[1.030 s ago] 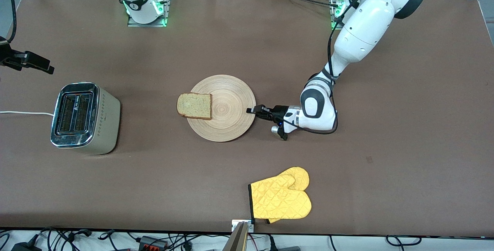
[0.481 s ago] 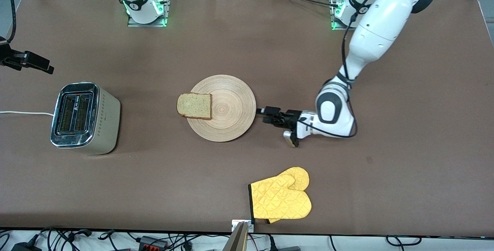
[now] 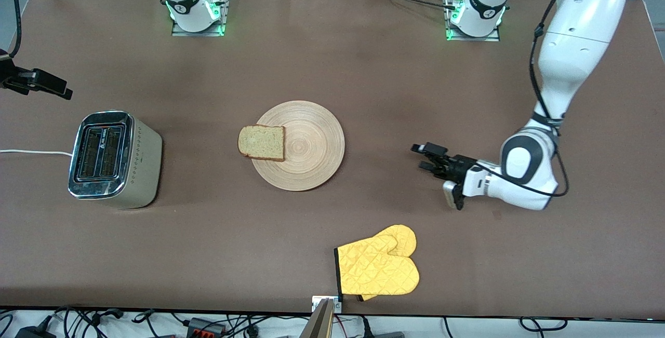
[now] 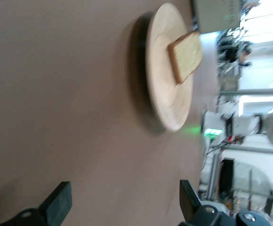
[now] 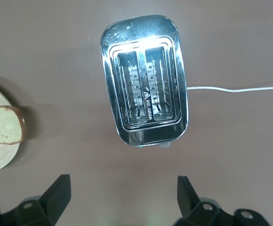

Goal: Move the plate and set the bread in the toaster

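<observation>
Front view shows us the round tan wooden plate (image 3: 301, 145) beside the boxy chrome-topped toaster (image 3: 113, 159), brown-crusted bread slice (image 3: 262, 142) overhanging its toaster-side rim; left claw (image 3: 429, 157) empty and spread apart from the plate, right claw (image 5: 122, 200) spread above the toaster, so we judge bread pickup next.
</observation>
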